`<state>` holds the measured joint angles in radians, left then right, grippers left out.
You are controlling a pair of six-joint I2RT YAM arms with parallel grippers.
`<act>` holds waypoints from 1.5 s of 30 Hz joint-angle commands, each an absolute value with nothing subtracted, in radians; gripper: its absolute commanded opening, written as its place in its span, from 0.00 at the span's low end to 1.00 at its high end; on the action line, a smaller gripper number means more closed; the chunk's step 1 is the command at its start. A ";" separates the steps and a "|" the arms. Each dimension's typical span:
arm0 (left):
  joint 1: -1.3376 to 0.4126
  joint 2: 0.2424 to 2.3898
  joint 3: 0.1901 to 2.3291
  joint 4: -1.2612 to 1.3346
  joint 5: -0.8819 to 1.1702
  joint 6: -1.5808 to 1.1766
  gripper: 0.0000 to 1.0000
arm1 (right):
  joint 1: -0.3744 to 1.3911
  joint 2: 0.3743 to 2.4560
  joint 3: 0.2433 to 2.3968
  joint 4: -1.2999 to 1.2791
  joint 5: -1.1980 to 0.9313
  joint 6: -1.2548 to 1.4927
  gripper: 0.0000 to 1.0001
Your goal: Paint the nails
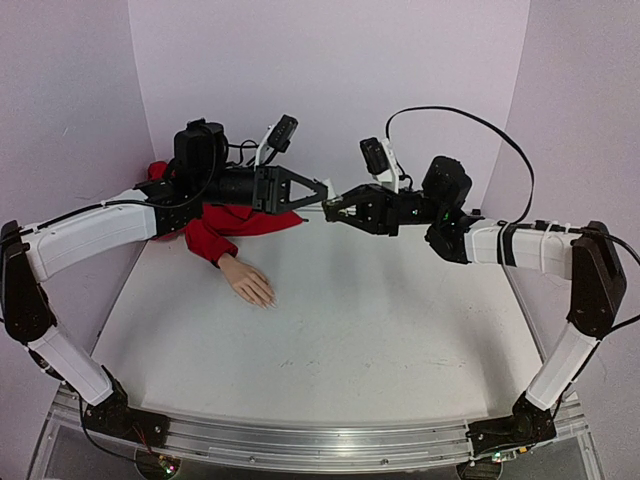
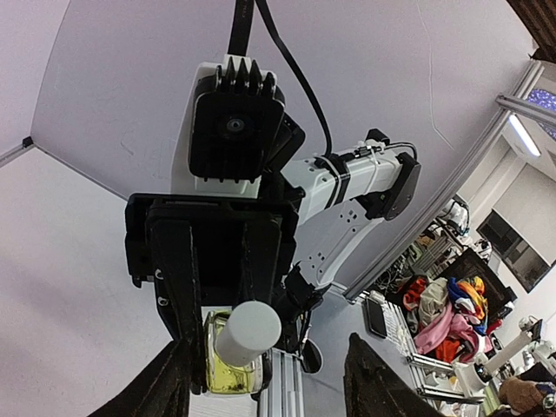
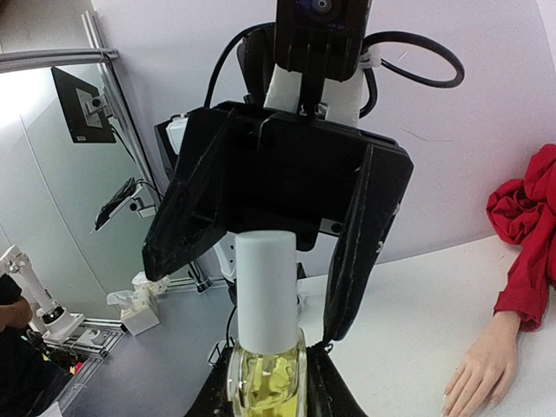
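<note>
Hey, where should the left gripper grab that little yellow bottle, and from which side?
The white cap: the right gripper is shut on the bottle at its glass body, leaving only that plain cylinder free. Bring the left gripper in head-on along the cap's axis, its open jaws either side.

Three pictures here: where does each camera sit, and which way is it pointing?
Top external: above and behind, looking down on the table and mannequin hand; left arm and right arm show.
Left wrist: on the left arm, facing the right gripper clamping the bottle; its own left gripper open at the bottom.
Right wrist: facing the left gripper over that bottle; own fingers below.
Both wrist views share the bottle.
</note>
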<state>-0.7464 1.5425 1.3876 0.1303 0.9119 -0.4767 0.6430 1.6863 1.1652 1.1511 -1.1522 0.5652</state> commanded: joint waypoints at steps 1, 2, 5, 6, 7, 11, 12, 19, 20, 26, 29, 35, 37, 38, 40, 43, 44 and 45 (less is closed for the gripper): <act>-0.753 1.542 1.439 0.183 0.878 -0.476 0.60 | 0.645 1.678 1.177 1.252 -1.180 0.578 0.00; -0.753 1.541 1.438 0.183 0.869 -0.474 0.60 | 0.644 1.679 1.177 1.252 -1.180 0.578 0.00; -0.754 1.534 1.431 0.183 0.832 -0.467 0.58 | 0.644 1.685 1.178 1.253 -1.178 0.580 0.00; -0.755 1.529 1.428 0.183 0.819 -0.462 0.57 | 0.645 1.688 1.179 1.253 -1.178 0.580 0.00; -0.755 1.525 1.425 0.183 0.807 -0.457 0.56 | 0.644 1.689 1.180 1.253 -1.178 0.581 0.00; -0.757 1.513 1.413 0.183 0.767 -0.448 0.47 | 0.645 1.697 1.180 1.256 -1.167 0.580 0.00; -0.759 1.515 1.414 0.183 0.768 -0.449 0.46 | 0.644 1.699 1.181 1.257 -1.163 0.583 0.00; -0.771 1.527 1.416 0.183 0.784 -0.450 0.34 | 0.644 1.701 1.180 1.280 -1.132 0.590 0.00; -0.772 1.526 1.414 0.183 0.786 -0.447 0.33 | 0.645 1.698 1.177 1.281 -1.119 0.587 0.00; -0.776 1.525 1.384 0.183 0.771 -0.436 0.22 | 0.645 1.713 1.180 1.285 -1.066 0.577 0.00; -0.777 1.515 1.369 0.183 0.722 -0.427 0.11 | 0.645 1.704 1.163 1.273 -0.988 0.542 0.00; -0.810 1.471 1.318 0.175 0.504 -0.395 0.00 | 0.873 1.583 1.141 0.872 0.305 0.096 0.00; -0.820 1.459 1.299 0.169 0.401 -0.399 0.00 | 0.977 1.596 1.104 1.014 0.689 -0.073 0.00; -0.822 1.455 1.294 0.163 0.369 -0.404 0.00 | 1.002 1.615 1.107 1.064 0.768 -0.143 0.00; -0.824 1.456 1.291 0.149 0.331 -0.416 0.00 | 1.018 1.649 1.163 1.056 0.787 -0.203 0.00; -0.824 1.461 1.309 0.126 0.346 -0.431 0.01 | 1.020 1.660 1.237 0.936 0.566 -0.183 0.00; -0.825 1.463 1.314 0.124 0.366 -0.437 0.06 | 1.020 1.653 1.245 0.909 0.511 -0.177 0.00; -0.824 1.465 1.317 0.123 0.383 -0.442 0.13 | 1.019 1.646 1.247 0.887 0.424 -0.166 0.00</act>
